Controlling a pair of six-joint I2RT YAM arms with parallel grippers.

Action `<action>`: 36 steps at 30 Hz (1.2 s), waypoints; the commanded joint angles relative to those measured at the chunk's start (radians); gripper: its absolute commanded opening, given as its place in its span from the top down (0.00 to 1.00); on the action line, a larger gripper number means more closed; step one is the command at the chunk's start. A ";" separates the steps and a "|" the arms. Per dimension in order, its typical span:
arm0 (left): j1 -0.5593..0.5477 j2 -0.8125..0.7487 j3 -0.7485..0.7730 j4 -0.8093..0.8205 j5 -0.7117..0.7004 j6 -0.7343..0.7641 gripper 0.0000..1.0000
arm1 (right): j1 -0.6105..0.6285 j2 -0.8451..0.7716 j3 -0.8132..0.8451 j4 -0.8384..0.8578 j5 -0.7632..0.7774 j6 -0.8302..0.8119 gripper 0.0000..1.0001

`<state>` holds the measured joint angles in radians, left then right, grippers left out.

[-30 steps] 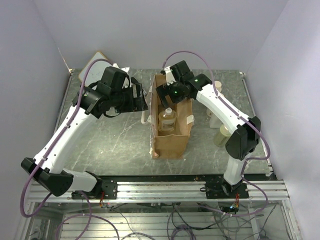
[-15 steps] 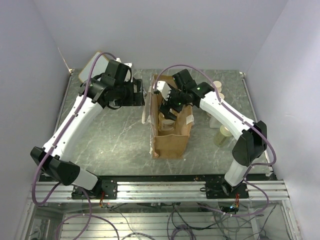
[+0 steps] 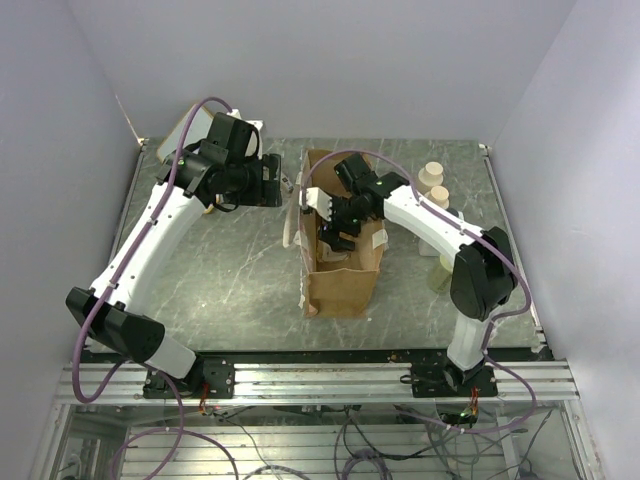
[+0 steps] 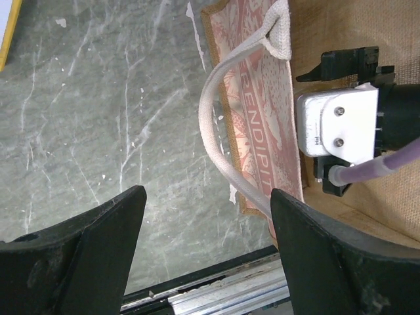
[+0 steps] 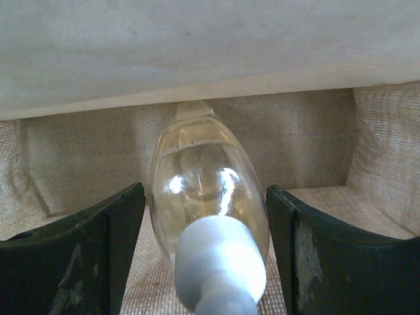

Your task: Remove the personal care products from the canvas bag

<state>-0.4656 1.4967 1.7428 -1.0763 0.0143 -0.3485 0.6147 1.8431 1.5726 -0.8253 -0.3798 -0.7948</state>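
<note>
The tan canvas bag [image 3: 345, 280] stands open at the table's middle, its cream handle strap [image 3: 291, 226] hanging on the left. My right gripper [image 3: 338, 232] is down inside the bag. In the right wrist view it [image 5: 205, 252] is open, one finger on each side of a translucent yellowish bottle [image 5: 203, 184] with a cream cap, standing on the bag's floor. My left gripper [image 3: 283, 184] is open and empty beside the bag's far left edge. In the left wrist view it [image 4: 207, 256] hangs over the table with the strap [image 4: 211, 125] near its right finger.
Two beige-capped bottles [image 3: 433, 178] stand at the back right and a yellowish one [image 3: 444, 272] lies right of the bag, near my right arm. A wood-framed board [image 3: 183, 128] leans at the back left. The metal rail [image 3: 330, 375] runs along the near edge.
My right gripper has dropped from the bag's mouth down inside it, around the bottle. My left arm has pulled back toward the far left and its gripper is a little farther from the bag.
</note>
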 commanded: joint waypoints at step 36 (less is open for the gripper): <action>0.007 -0.139 -0.088 0.063 0.183 -0.094 0.14 | -0.115 -0.602 -0.327 0.918 0.323 1.410 1.00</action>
<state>-0.4656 1.3804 1.6459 -1.0435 0.1459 -0.4320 0.5373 1.3941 1.2396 -0.1101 -0.2329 0.2790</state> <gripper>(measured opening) 0.859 0.530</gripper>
